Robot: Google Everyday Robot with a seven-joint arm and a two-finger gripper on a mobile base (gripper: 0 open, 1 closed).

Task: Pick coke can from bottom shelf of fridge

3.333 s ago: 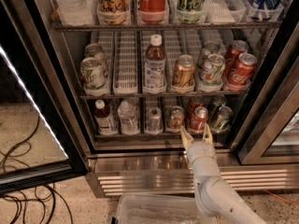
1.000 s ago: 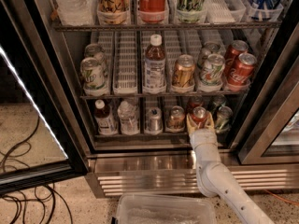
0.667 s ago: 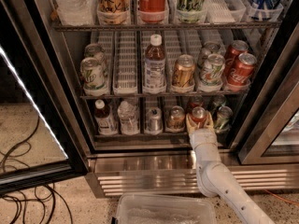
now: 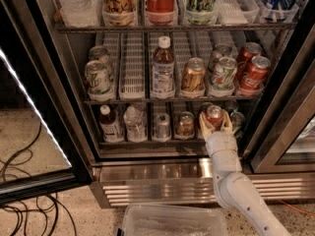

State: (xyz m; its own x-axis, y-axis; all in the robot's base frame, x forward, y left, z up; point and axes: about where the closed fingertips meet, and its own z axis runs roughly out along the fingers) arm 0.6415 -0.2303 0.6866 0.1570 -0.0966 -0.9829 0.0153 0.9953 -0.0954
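Slippage is the main risk: the coke can (image 4: 214,115) is smooth, rounded red aluminium with a silver top, and it could be twisted loose if it is drawn out crookedly. It is held just above the front of the bottom shelf (image 4: 147,142), toward 4 o'clock in the view. The gripper (image 4: 215,126) is set around it, with one pale finger at the can's 9 o'clock and the other at its 3 o'clock. The fingers (image 4: 204,124) are pinched on the can.

A dark can (image 4: 237,120) stands just beside it at 3 o'clock and a bronze can (image 4: 185,124) near at 9 o'clock. Either could be knocked by a sideways pull. The can's base could also be caught on the metal front rail if it is not kept lifted. The white slotted lane dividers are thin plastic and could be snagged by the fingers.
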